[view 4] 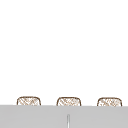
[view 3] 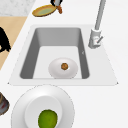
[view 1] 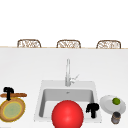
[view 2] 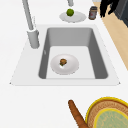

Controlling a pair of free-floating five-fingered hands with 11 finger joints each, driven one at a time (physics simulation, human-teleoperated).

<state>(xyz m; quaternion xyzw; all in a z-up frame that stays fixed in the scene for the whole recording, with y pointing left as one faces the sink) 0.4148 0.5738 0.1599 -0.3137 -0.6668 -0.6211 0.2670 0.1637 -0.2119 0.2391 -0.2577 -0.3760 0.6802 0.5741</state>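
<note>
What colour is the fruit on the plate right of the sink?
Green fruit, clearest in the right side view.

At the counter's front left corner, the left hand [view 1: 8, 91] is at a brown bread-like stick [view 1: 15, 95]. The right hand [view 1: 92, 108] hovers at the sink's [view 1: 41, 100] front right corner, beside a white plate [view 1: 107, 106] bearing a lime [view 1: 116, 101].

You'll find no readable text here; the jar [view 1: 115, 117] near the right plate has a blurred label.

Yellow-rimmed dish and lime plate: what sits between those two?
The sink, with its faucet at the back, lies between yellow-rimmed dish and lime plate. The right side view shows a white dish holding a small brown morsel on the sink floor.
</note>
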